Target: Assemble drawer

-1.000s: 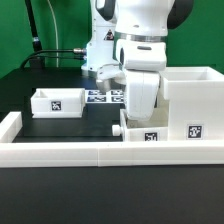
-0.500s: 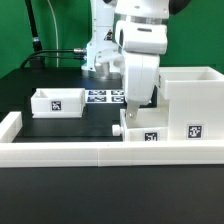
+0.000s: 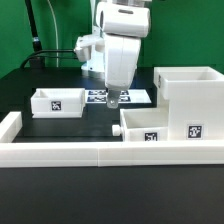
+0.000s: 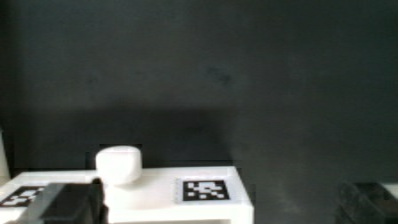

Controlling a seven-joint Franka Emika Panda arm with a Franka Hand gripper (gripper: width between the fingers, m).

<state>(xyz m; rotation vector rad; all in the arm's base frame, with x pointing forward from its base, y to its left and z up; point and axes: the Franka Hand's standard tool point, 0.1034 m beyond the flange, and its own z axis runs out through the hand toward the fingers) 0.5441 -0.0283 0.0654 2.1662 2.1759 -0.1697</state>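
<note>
**Exterior view.** The arm (image 3: pixel 122 40) is cut off by the picture's upper edge. With the gripper (image 3: pixel 113 100), it covers part of the marker board (image 3: pixel 135 96) toward the bench's far edge. The low wall (image 3: pixel 90 152) along the bench's near edge hides the bases of the housing (image 3: pixel 190 95) and the near-edge tray (image 3: pixel 143 120). The tag patterns are too small to read.

**Wrist view.** The picture is blurred. A knobbed tray (image 4: pixel 160 195) and two dark shapes set well apart, probably the fingertips (image 4: pixel 63 203), are cut off by the picture's edge.
</note>
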